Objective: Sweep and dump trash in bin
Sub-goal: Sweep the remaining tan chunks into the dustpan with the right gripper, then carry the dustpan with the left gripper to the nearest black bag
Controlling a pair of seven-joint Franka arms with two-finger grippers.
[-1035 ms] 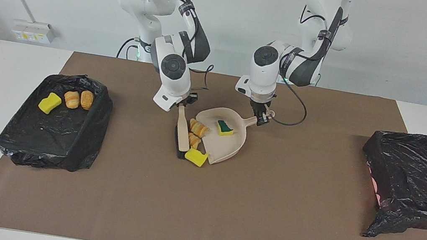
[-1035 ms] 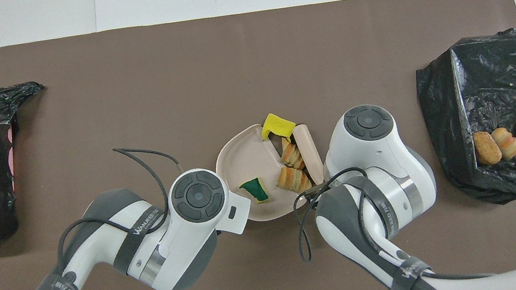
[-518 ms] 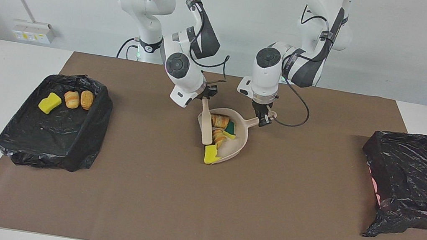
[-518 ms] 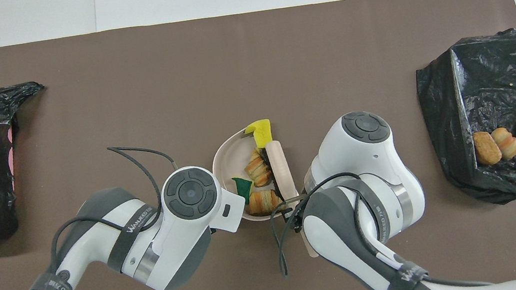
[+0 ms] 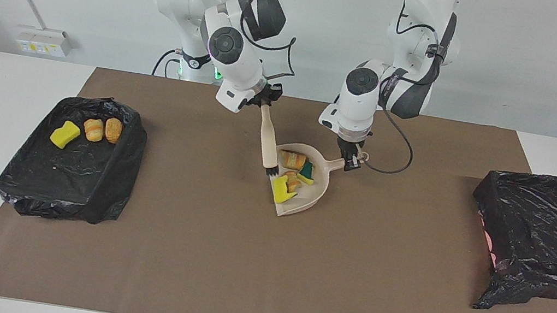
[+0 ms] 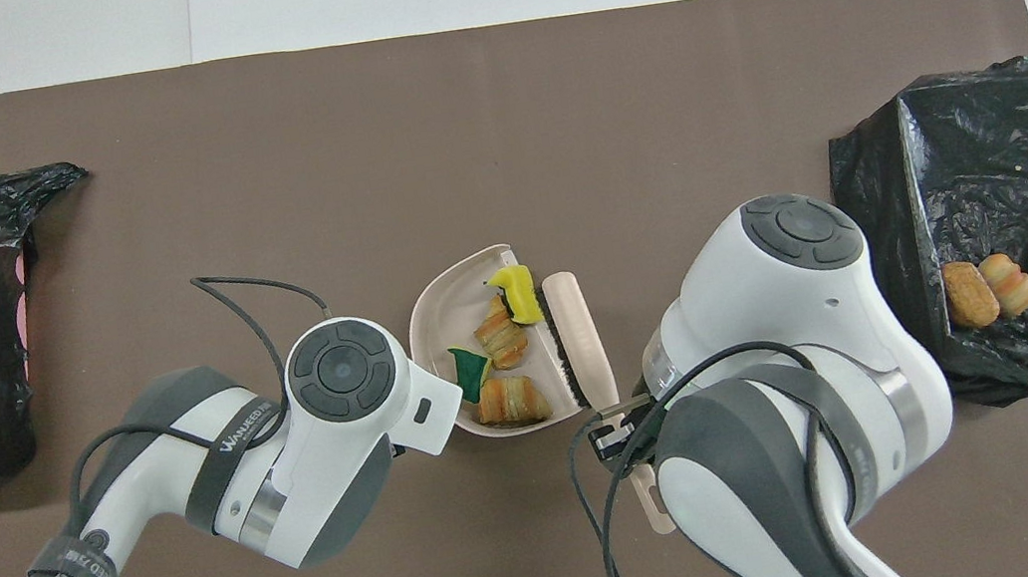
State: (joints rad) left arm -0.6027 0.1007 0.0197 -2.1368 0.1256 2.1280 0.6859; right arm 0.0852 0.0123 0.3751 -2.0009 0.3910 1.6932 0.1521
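While both arms work at the middle of the brown mat, the scene reads, robots' edge outward:
Right gripper [image 5: 263,102]: clamped shut on the brush handle, raised above the mat beside the dustpan.
Left gripper [image 5: 351,160]: closed tight on the dustpan's handle end.
Brush [image 5: 268,141]: beige, slanting down, its dark bristles at the dustpan's open edge, touching the yellow sponge piece.
Dustpan [image 5: 318,190]: beige, at mid-mat, mouth toward the right arm's end.
Trash in dustpan: a bread-like lump [image 5: 291,159], a second lump [image 5: 292,180], a green-and-yellow sponge piece [image 5: 306,172], a yellow sponge piece [image 5: 283,189].
Lined bin [image 5: 100,202]: black, at the right arm's end, holding a yellow sponge [image 5: 65,134] and two bread lumps [image 5: 93,129] [image 5: 113,129].
Second black-lined bin [image 5: 536,239]: at the left arm's end, its top covered by the bag.
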